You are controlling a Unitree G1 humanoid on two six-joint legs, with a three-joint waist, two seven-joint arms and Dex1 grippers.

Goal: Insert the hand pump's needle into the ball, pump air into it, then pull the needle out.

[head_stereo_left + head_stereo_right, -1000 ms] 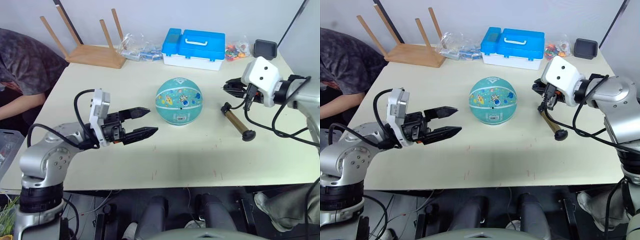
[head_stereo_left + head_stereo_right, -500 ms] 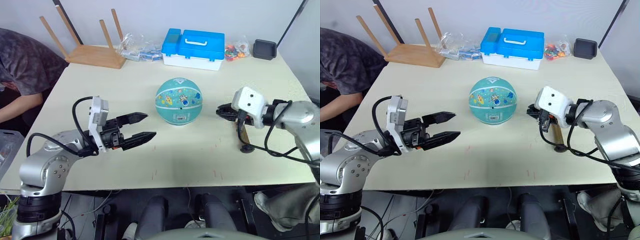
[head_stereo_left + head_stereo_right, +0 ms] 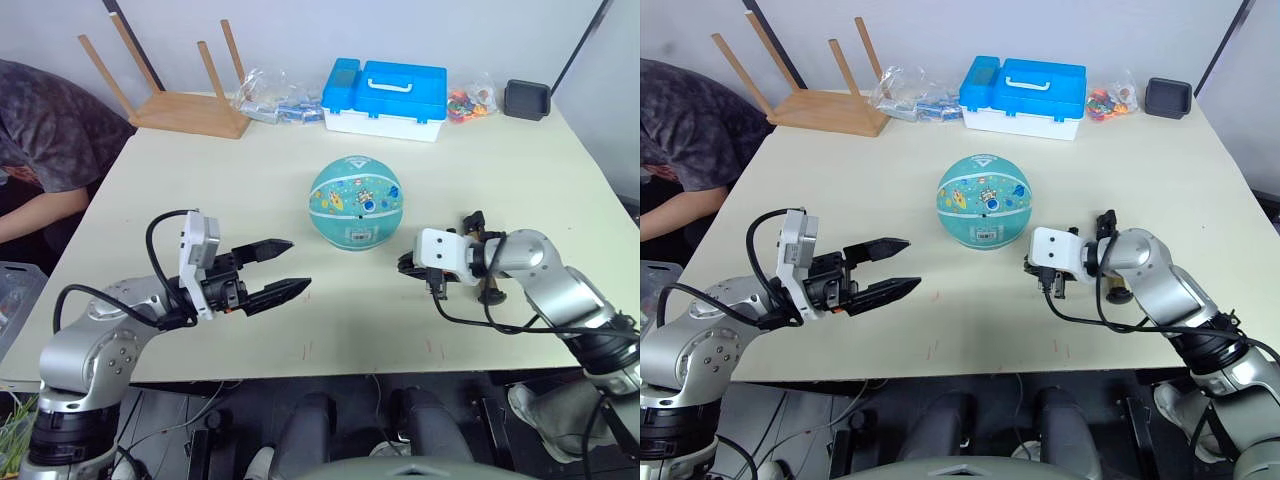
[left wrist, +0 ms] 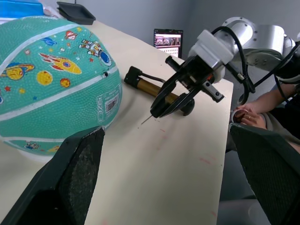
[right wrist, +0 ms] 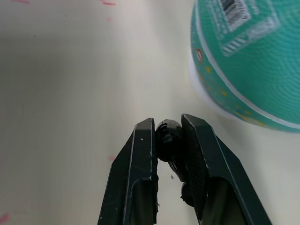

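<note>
The teal ball with cartoon prints rests mid-table, its white label patch facing front. My right gripper sits low just right of the ball and is shut on the needle's black fitting. The thin needle sticks out past the fingertips, slanting down toward the table, a short gap from the ball. The hand pump lies on the table behind that gripper, bronze cylinder and black handle showing. My left gripper hovers open to the ball's front left, holding nothing.
A blue toolbox, an upturned wooden stool, bags of small parts and a black tray line the far edge. A person sits at the left. Another person's hand shows past the table's right side.
My right gripper has come forward and down from beside the pump to the table just right of the ball, carrying the needle. The left gripper has barely moved.
</note>
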